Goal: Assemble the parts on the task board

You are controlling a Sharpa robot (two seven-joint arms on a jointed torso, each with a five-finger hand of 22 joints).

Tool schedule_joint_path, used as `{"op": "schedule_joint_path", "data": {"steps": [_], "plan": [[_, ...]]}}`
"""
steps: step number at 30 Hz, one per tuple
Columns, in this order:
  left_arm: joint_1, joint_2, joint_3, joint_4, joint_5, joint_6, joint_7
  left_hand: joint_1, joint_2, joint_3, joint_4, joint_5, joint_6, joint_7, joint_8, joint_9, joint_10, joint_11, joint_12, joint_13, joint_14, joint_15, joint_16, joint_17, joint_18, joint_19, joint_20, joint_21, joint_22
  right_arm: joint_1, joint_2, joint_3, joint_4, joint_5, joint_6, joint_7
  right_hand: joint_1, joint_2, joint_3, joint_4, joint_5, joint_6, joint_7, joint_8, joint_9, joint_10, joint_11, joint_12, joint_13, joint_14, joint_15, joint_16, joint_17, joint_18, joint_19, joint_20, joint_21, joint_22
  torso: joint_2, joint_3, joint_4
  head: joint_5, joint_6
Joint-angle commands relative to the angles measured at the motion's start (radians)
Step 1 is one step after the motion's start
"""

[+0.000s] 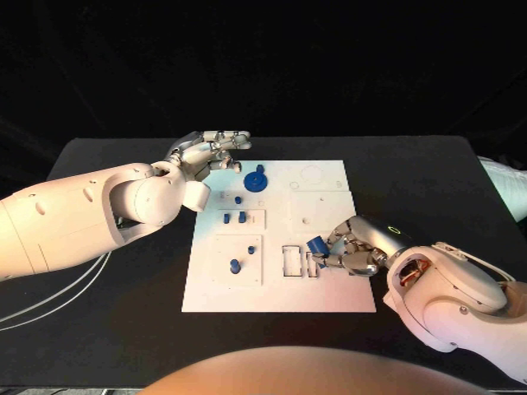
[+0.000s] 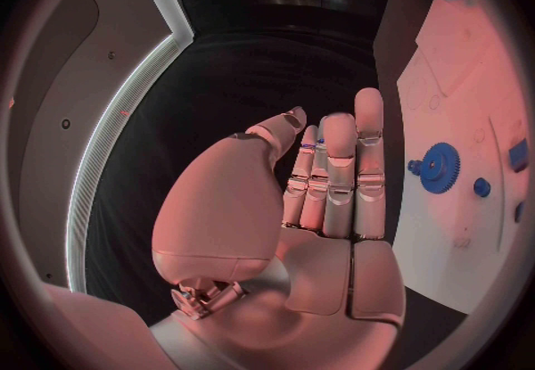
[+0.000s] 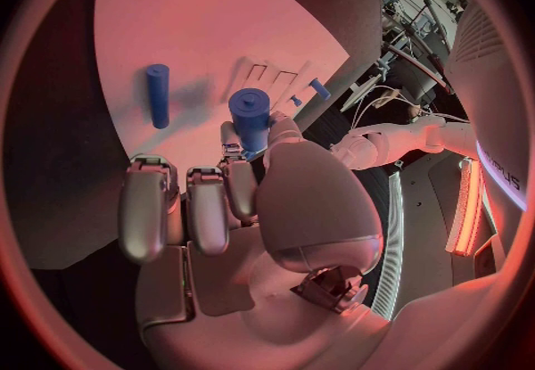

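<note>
The white task board (image 1: 323, 288) lies in the middle of the black table. My right hand (image 1: 349, 253) is over the board's near right part and pinches a short blue cylinder (image 1: 316, 245) between thumb and fingers; the right wrist view shows this cylinder (image 3: 250, 111) at the fingertips. My left hand (image 1: 210, 151) hovers at the board's far left corner with straight fingers and holds nothing. A blue gear (image 1: 257, 179) sits on the board close to it, and appears as the gear (image 2: 438, 159) in the left wrist view. Several small blue pegs (image 1: 235, 218) stand on the board's left half.
A longer blue peg (image 3: 157, 94) lies on the board beyond my right hand's fingers. Small slotted recesses (image 1: 292, 260) lie just left of the right hand. A white cloth (image 1: 519, 185) hangs at the table's right edge.
</note>
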Motion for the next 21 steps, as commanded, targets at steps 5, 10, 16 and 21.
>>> {"op": "schedule_joint_path", "data": {"steps": [5,10,16,21], "plan": [[0.000,0.003,0.001,0.002,-0.003,0.021,0.003,0.006,0.001,-0.005,0.000,0.001,-0.006,0.001,-0.001,-0.001,-0.005,0.000,0.003,0.001,-0.007,-0.002,-0.003,-0.001,0.019,0.001,0.006,-0.003,-0.001,0.000,0.031,0.002,-0.003,0.066,0.013,-0.008,0.004,0.013,-0.003,0.000,0.009,0.004,-0.002,0.005,0.017,0.005,0.000,0.001,0.002,0.072,-0.008,0.004,0.077,-0.018,0.006,-0.005,0.007,0.003,0.000,-0.0009,0.0007,0.003,-0.003],[0.000,0.004,0.001,0.003,-0.003,0.020,0.003,0.006,0.001,-0.005,0.000,0.001,-0.006,0.001,-0.001,-0.001,-0.005,0.000,0.003,0.001,-0.007,-0.002,-0.003,-0.001,0.019,0.001,0.006,-0.003,-0.001,0.001,0.061,0.001,-0.018,0.083,0.074,-0.010,-0.013,0.019,-0.014,0.004,0.003,0.001,-0.001,0.005,0.024,0.003,0.001,-0.006,-0.001,0.071,-0.008,0.003,0.074,-0.018,0.006,-0.005,0.008,0.004,0.001,-0.0008,0.0021,0.005,-0.004],[0.000,0.005,0.001,0.004,-0.003,0.019,0.003,0.006,0.001,-0.005,0.000,0.001,-0.006,0.001,-0.001,-0.001,-0.005,0.000,0.003,0.001,-0.007,-0.002,-0.003,-0.001,0.019,0.001,0.006,-0.003,-0.001,0.001,0.085,0.001,-0.032,0.092,0.122,-0.013,-0.052,0.036,-0.036,0.005,-0.003,-0.003,-0.002,0.005,0.036,0.001,0.001,-0.017,-0.005,0.070,-0.008,0.001,0.071,-0.018,0.006,-0.004,0.008,0.005,0.001,-0.0014,0.0008,0.008,-0.006],[0.000,0.006,0.001,0.004,-0.003,0.019,0.002,0.006,0.001,-0.005,0.000,0.001,-0.006,0.001,-0.001,-0.001,-0.005,0.000,0.003,0.001,-0.007,-0.002,-0.003,-0.001,0.019,0.001,0.006,-0.003,-0.001,0.001,0.094,0.000,-0.036,0.086,0.129,-0.014,-0.068,0.042,-0.048,0.005,-0.009,-0.003,-0.003,0.007,0.043,0.002,0.000,-0.018,-0.003,0.070,-0.008,0.000,0.070,-0.018,0.006,-0.004,0.009,0.006,0.001,-0.0008,0.0008,0.009,-0.007]]}}
